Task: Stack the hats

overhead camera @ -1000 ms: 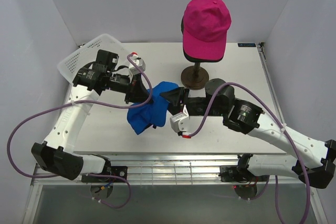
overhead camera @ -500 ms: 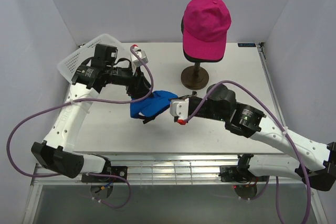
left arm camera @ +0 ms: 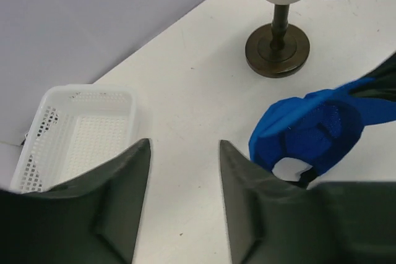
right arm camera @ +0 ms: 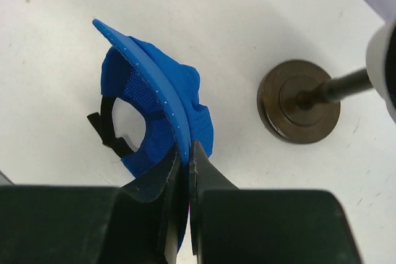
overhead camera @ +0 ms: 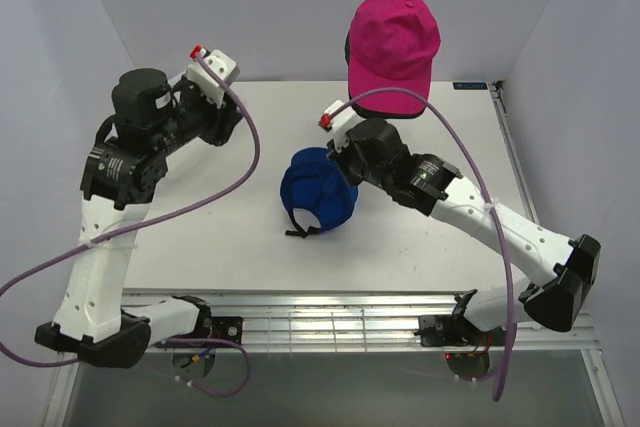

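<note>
Looking from above, we see our right end effector (overhead camera: 343, 161) carrying the blue cap (overhead camera: 318, 190) over the surface (overhead camera: 200, 217). Its brim points toward the magenta cap (overhead camera: 393, 42), perched beyond and slightly right. The right arm is far nearer to that cap than the left end effector (overhead camera: 228, 119).

Our left wrist view shows those fingers spread, holding nothing, over the mesh basket (left arm camera: 74, 134).

Our right wrist view shows the fingers pinching the brim, with the round stand (right arm camera: 300, 109) near and nothing on the white surface between.
</note>
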### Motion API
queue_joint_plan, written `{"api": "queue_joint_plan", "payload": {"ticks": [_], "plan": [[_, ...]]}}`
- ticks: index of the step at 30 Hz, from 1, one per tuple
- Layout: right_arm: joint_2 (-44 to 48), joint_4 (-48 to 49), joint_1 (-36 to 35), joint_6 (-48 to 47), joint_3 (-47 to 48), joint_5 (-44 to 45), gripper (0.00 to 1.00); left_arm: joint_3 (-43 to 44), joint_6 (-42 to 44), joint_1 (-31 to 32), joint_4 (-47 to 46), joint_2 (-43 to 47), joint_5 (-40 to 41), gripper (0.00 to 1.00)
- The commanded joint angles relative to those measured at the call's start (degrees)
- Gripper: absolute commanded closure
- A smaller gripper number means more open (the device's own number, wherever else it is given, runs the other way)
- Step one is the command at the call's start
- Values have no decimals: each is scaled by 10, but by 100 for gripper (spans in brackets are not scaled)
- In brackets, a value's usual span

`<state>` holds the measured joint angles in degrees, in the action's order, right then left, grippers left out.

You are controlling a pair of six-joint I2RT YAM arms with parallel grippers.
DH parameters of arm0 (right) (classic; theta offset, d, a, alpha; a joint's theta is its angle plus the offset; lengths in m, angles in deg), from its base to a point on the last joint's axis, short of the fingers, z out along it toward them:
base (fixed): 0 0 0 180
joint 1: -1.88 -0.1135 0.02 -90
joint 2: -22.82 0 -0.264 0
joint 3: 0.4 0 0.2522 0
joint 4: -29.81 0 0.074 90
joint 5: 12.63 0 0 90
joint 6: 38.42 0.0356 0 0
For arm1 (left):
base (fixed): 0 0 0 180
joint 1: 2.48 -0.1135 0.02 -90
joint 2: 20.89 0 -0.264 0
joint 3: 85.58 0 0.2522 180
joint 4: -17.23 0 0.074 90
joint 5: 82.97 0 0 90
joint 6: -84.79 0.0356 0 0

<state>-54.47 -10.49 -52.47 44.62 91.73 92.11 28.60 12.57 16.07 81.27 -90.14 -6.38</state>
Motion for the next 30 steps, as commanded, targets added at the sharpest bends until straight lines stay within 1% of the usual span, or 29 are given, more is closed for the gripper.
{"api": "queue_joint_plan", "payload": {"ticks": [1, 2, 3, 4, 5, 6, 7, 8, 9, 10, 11, 12, 14, 15, 18, 19, 21, 23, 24, 25, 27, 30], "plan": [[2, 2, 23, 149, 57, 25, 92, -17, 42, 0, 29, 36, 4, 53], [0, 10, 23, 155, 66, 25, 92, -40, 55, -1, 43, 49, -31, 64], [-1, 28, 23, 158, 84, 28, 92, -51, 72, -1, 82, 54, -76, 67], [-2, 35, 24, 166, 92, 32, 92, -64, 92, -1, 103, 61, -182, 67], [-6, 42, 24, 166, 102, 32, 92, -90, 136, -1, 126, 71, -240, 67], [-7, 49, 24, 166, 119, 28, 92, -107, 158, 0, 153, 75, -293, 65], [-9, 60, 24, 166, 127, 11, 92, -125, 168, 0, 151, 79, -338, 62], [-12, 63, 24, 169, 133, 1, 92, -143, 153, 2, 140, 80, -392, 60], [-12, 66, 24, 175, 143, -9, 92, -174, 130, 2, 94, 71, -404, 58], [-12, 76, 24, 184, 145, -19, 92, -186, 106, 3, 68, 63, -406, 58], [-7, 83, 24, 200, 144, -23, 92, -196, 80, 6, 34, 55, -376, 58], [-1, 90, 24, 211, 143, -25, 92, -217, 21, 9, -36, 39, -347, 60], [9, 113, 23, 225, 132, -33, 92, -228, -33, 17, -103, 24, -280, 60], [12, 118, 23, 238, 130, -34, 92, -230, -71, 18, -152, 16, -229, 60], [18, 129, 23, 270, 120, -47, 92, -223, -138, 22, -226, -14, -188, 60], [18, 135, 20, 278, 114, -59, 92, -217, -177, 24, -239, -29, -190, 59], [21, 152, 12, 301, 99, -59, 92, -222, -223, 39, -280, -41, -176, 59], [23, 163, -5, 310, 95, -46, 92, -248, -255, 47, -303, -55, -139, 59], [25, 169, -11, 313, 95, -39, 92, -261, -267, 48, -330, -58, -113, 59], [26, 171, -22, 322, 96, -24, 92, -282, -287, 47, -341, -61, -69, 59], [31, 180, -31, 332, 92, -12, 92, -298, -317, 47, -368, -72, -44, 54], [32, 197, -42, 345, 81, 5, 92, -296, -361, 48, -382, -89, -50, 43]]}}
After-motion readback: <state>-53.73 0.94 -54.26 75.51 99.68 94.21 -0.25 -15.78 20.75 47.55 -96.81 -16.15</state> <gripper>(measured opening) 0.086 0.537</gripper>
